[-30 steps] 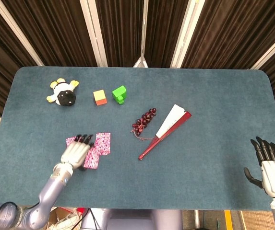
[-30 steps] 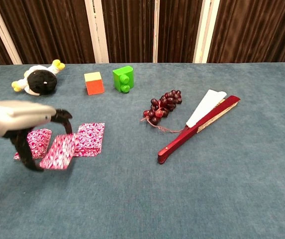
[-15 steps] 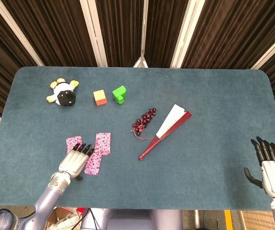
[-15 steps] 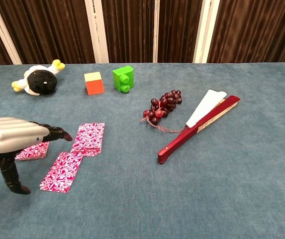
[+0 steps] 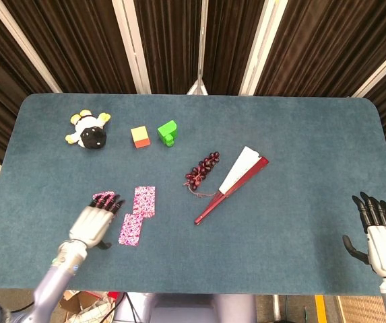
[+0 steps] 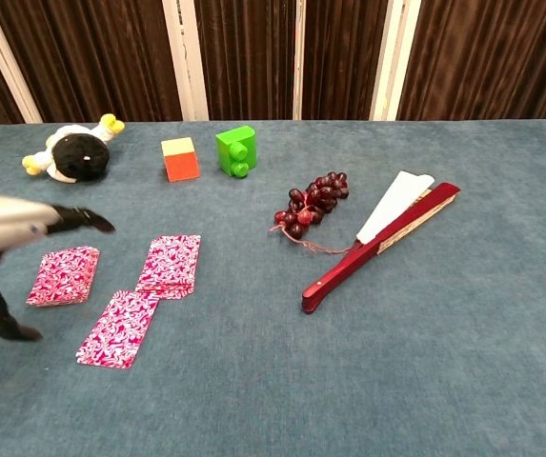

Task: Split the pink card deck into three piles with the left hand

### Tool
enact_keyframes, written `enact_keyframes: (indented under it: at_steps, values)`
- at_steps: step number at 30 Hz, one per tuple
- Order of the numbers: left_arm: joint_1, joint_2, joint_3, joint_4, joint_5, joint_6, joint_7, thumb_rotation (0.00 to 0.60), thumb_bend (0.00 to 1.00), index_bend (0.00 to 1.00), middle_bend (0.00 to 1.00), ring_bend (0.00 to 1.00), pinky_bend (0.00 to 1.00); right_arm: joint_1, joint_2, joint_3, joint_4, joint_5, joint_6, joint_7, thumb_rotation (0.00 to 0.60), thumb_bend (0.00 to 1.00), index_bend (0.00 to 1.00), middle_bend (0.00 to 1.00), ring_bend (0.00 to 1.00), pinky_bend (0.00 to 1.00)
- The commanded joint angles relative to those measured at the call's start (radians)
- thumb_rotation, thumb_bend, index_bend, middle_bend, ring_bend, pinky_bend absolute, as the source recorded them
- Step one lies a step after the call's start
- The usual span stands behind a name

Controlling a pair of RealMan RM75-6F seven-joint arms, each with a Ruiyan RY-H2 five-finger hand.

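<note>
Three pink patterned card piles lie on the blue table. One pile (image 6: 63, 275) is at the left, one (image 6: 171, 266) sits to its right, and a third (image 6: 118, 328) lies nearer the front edge. In the head view they are the left pile (image 5: 102, 197), partly hidden by my fingers, the right pile (image 5: 144, 200) and the front pile (image 5: 131, 229). My left hand (image 5: 94, 225) hovers left of the front pile, fingers spread, holding nothing; it also shows at the chest view's left edge (image 6: 6, 228). My right hand (image 5: 380, 237) rests open at the far right front corner.
A black and yellow plush toy (image 5: 89, 131), an orange-yellow cube (image 5: 139, 136) and a green block (image 5: 168, 132) stand at the back left. A bunch of dark grapes (image 5: 202, 170) and a red folding fan (image 5: 232, 182) lie mid-table.
My left hand set the held cards down as the front pile, let go, and drew back to the left and towards the front edge. The right hand has not moved.
</note>
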Motion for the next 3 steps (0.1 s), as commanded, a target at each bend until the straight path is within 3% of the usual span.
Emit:
enact_keyframes:
  at_steps: [1, 3]
  values:
    - [0.143, 0.098, 0.067, 0.024, 0.252, 0.176, -0.161, 0.600, 0.16, 0.00, 0.00, 0.00, 0.00, -0.001, -0.001, 0.001, 0.002, -0.001, 0.004, -0.005, 0.600, 0.37, 0.00, 0.00, 0.00, 0.05]
    - [0.214, 0.126, 0.099, 0.087, 0.364, 0.273, -0.229, 0.600, 0.16, 0.00, 0.00, 0.00, 0.00, -0.001, -0.003, 0.002, 0.004, 0.001, 0.005, -0.010, 0.600, 0.37, 0.00, 0.00, 0.00, 0.05]
